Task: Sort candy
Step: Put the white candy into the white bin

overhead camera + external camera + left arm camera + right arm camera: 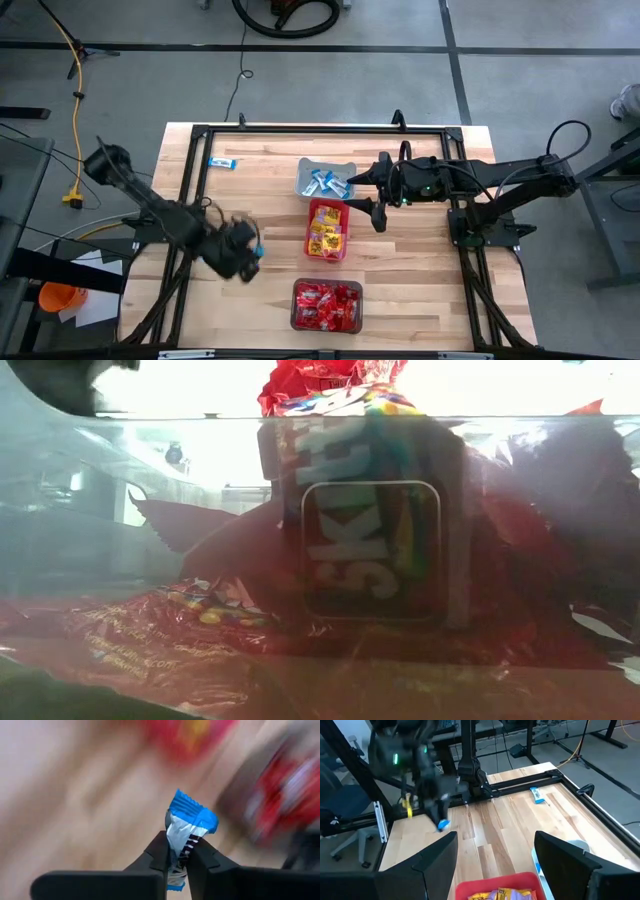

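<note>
My left gripper hangs above the bare wood left of the bins, shut on a blue-and-white candy packet; that packet also shows in the right wrist view. My right gripper is open over the gap between the grey bin with blue-and-white packets and the red bin with yellow packets, touching nothing. One blue-and-white packet lies flat on the table near the far left corner. A dark bin holds red packets. My left gripper pinches the blue-and-white packet near its lower end between the two fingers. The crimped blue end sticks out past the fingertips. The packet is lifted clear of the table.
The three bins stand in a row from far to near down the table's middle. In the low view the dark bin's clear wall and red packets fill the picture. A black frame runs along the table's edges. Bare wood lies left of the bins.
</note>
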